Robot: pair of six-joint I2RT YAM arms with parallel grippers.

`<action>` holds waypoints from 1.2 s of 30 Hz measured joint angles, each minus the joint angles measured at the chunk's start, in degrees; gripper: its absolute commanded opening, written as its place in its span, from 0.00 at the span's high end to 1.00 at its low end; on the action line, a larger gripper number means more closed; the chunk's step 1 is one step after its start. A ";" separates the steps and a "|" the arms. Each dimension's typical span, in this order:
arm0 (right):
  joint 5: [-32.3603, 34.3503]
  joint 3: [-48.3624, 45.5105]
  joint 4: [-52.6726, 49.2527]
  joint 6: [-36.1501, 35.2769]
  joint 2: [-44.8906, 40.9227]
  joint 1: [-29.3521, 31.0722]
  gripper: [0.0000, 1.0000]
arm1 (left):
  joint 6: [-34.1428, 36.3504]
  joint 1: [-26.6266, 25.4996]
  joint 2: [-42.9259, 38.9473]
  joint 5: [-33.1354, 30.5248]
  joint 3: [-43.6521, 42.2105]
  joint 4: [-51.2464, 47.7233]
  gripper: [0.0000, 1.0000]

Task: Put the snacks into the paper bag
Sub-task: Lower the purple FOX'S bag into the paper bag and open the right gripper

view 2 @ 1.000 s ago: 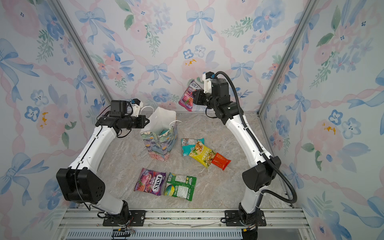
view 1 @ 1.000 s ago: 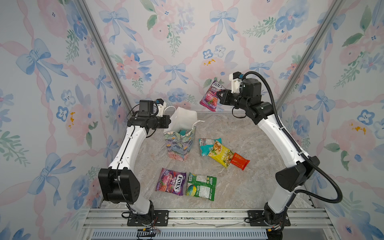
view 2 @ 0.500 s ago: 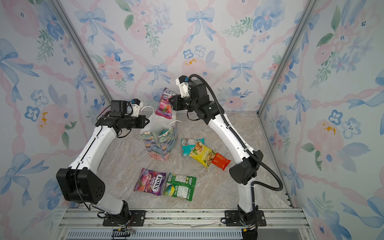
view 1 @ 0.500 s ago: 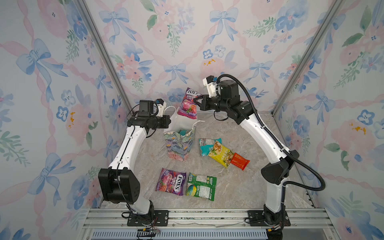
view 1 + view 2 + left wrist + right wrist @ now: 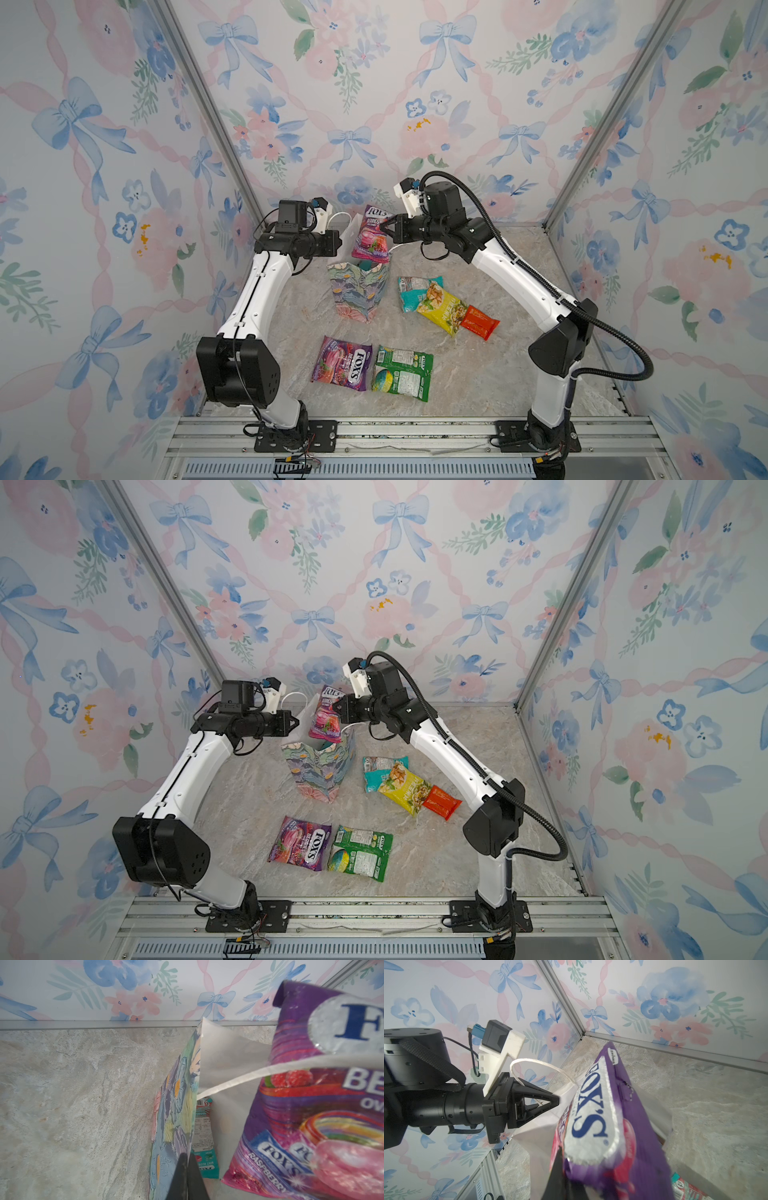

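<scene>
Holding purple FOX'S packet [image 5: 371,237] over paper bag [image 5: 357,291] — right jaws grip it, left jaws pinch the rim; next: lower, release.

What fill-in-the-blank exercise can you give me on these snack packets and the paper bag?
1. The left arm's fingers pinch the rim of the upright paper bag printed with blue, green and pink ____.
2. The right arm's fingers hold a glossy FOX'S candy packet, ____ in colour, at the bag's open mouth.
3. Inside the bag lies another packet, coloured ____.
4. Outside the bag, ____ flat packets lie on the marble-patterned tabletop.
Missing words: flowers; purple; teal; five.
</scene>
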 measured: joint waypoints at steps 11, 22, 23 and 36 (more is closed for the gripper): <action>-1.99 -0.13 2.58 2.21 0.09 1.01 1.00 | 0.00 0.00 0.00 0.00 -0.02 0.00 1.00; -2.97 3.85 2.86 3.06 5.68 1.38 1.00 | 0.00 0.00 0.00 0.00 0.00 0.00 1.00; -2.97 3.93 2.80 3.04 6.01 1.38 1.00 | 0.00 0.00 0.02 0.00 -0.02 0.00 1.00; -3.02 3.58 2.71 2.97 6.54 1.31 0.69 | 0.00 0.00 0.02 0.00 0.00 0.00 1.00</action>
